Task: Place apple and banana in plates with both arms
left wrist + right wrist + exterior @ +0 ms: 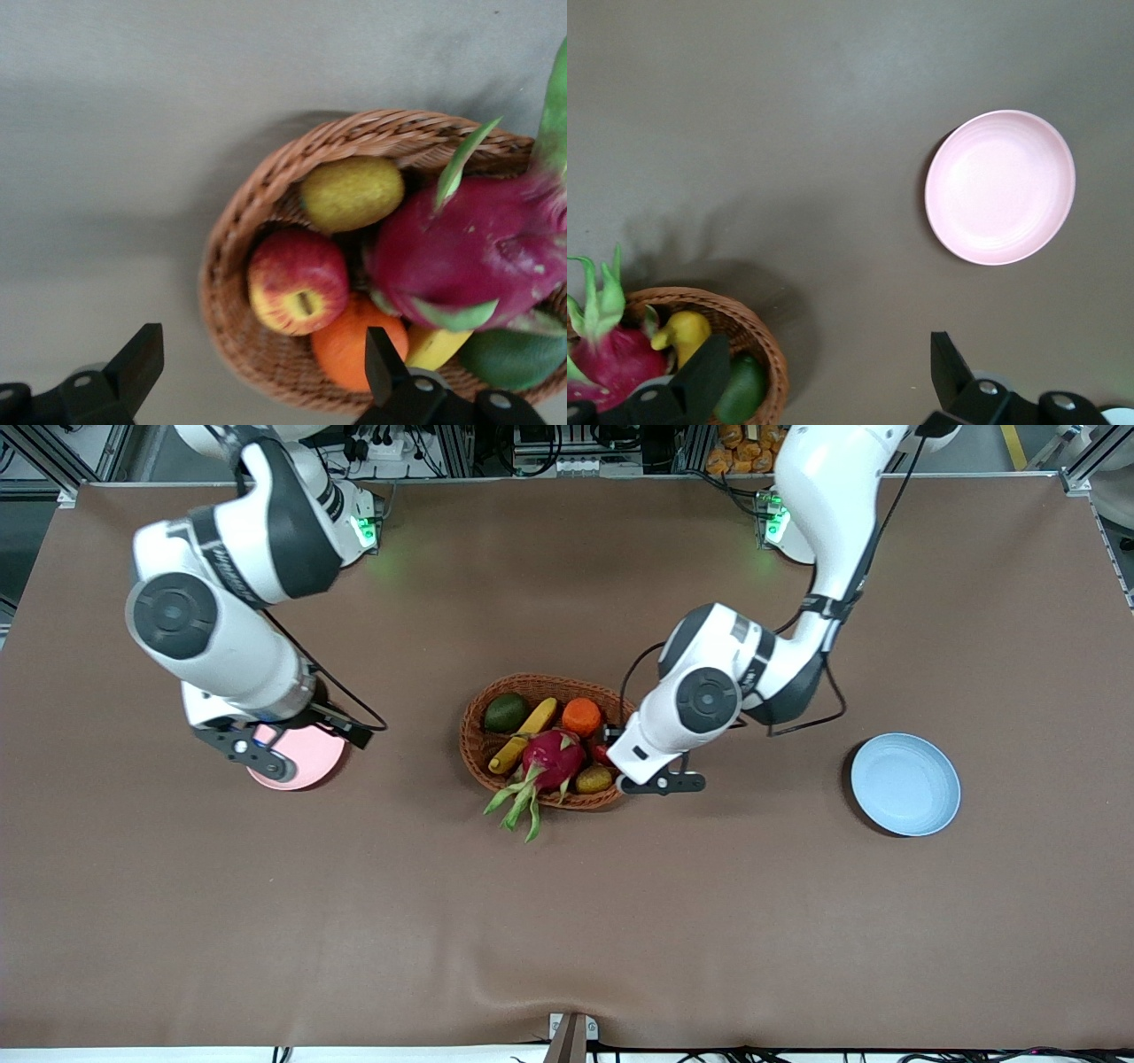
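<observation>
Pale blue round shallow plate [905, 784]: bare, toward the left arm's end of the table, well apart from the basket.

Magenta dragon fruit with green leaves [551, 758]: lies in the oval brown wicker basket [474, 731], nearest the front camera of the basket's fruit, leaves trailing over the rim.

Small red apple with yellowish patches [297, 282]: in the basket at the left arm's end, touching the round orange fruit [354, 347] and near a small yellow-green fruit [352, 192]. Mostly hidden under the arm in the front view.

Black left gripper [259, 367]: over the basket's end, fingers spread wide, holding nothing. Judged step: reaching for the apple. Advice: centre the gap on the apple, descend straight, keep the fingertip clear of the orange and the wicker wall, close gently.

Long slim yellow banana [524, 735]: in the basket, between a dark green fruit [506, 712] and the orange.

Black right gripper [824, 376]: fingers wide, empty, moving high between the pale pink round plate [1000, 187] and the basket.
</observation>
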You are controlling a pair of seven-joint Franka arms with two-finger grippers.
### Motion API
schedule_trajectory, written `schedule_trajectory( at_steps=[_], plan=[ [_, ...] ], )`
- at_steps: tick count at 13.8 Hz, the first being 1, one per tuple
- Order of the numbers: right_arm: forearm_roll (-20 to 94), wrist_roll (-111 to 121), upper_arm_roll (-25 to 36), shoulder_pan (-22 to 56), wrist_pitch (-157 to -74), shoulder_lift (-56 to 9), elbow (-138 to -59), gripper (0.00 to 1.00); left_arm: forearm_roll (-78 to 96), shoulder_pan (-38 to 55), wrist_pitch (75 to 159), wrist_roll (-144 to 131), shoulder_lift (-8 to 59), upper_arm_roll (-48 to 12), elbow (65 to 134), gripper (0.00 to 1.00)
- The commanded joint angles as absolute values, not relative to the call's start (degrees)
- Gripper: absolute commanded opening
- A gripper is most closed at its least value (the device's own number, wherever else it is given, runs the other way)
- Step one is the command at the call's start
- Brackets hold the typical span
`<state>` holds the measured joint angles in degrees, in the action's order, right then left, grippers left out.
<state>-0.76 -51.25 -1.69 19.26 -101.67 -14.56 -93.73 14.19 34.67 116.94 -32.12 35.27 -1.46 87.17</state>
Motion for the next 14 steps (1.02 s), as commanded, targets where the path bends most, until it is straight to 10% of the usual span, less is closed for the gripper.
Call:
schedule_trajectory(
  at_steps=[1,14],
  plan=[
    [-0.44,-57.2,-1.23,21.96,-104.84,-17.31,-93.08,1.0,14.24,36.3,120.31,-33.84,38.22,-0.88,86.13,1.0],
    [0.0,-59.41,-1.23,23.64,-108.72,-22.67,-92.55,1.0,14.06,38.32,121.9,-33.93,41.57,-0.53,86.4,1.0]
  ],
)
